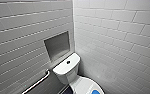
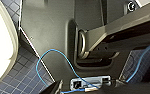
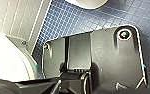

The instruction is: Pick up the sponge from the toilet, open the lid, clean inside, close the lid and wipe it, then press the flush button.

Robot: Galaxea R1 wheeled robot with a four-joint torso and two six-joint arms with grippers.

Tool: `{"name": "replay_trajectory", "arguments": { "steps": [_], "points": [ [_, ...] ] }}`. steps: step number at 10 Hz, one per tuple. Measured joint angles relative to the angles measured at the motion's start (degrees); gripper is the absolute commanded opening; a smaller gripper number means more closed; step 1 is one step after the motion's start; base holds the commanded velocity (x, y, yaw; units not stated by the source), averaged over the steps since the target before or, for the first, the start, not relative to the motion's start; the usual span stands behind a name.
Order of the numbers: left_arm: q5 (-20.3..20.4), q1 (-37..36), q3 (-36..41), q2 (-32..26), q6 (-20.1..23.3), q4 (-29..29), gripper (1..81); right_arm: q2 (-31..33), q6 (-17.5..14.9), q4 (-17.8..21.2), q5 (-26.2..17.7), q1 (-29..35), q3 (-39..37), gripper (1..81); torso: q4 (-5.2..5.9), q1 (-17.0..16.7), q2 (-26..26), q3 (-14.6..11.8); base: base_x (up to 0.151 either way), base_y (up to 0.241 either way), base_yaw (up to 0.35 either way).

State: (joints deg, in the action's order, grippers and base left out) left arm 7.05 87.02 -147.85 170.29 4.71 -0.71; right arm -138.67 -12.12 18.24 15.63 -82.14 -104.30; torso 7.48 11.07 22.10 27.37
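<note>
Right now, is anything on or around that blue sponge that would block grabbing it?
Nothing visible does. The sponge lies uncovered on the closed lid, with nothing seen on or beside it.

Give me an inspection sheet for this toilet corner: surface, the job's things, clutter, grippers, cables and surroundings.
surface: the white lid is down, with the sponge resting on it.
job's things: the blue sponge sits on the lid's near end; the toilet stands in the corner, with the flush button on top of the tank.
clutter: nothing seen.
grippers: both are open.
cables: a thin blue cable loops across the robot's dark body.
surroundings: white tiled walls; a recessed niche above the tank; a metal grab bar below the niche; a dark blue tiled floor.
</note>
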Motion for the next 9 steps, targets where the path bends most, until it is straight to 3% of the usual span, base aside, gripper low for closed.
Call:
{"name": "replay_trajectory", "arguments": {
  "steps": [5, 9],
  "points": [
    [0.23, -0.46, -0.88, 0.2, 0.0, 0.0, 81.1, 6.41, 5.21, 0.2, 4.07, 4.58, 4.69, 81.1, 0.0, 6.45, 10.03, 9.53, 0.0, 0.0, 0.0],
    [0.22, 0.83, -1.07, 0.2, 0.0, 0.0, 81.1, 9.37, 7.5, 0.48, 6.61, 8.96, 11.52, 81.1, 0.0, 11.06, 17.4, 10.74, 0.0, 0.0, 0.0]
  ]
}}
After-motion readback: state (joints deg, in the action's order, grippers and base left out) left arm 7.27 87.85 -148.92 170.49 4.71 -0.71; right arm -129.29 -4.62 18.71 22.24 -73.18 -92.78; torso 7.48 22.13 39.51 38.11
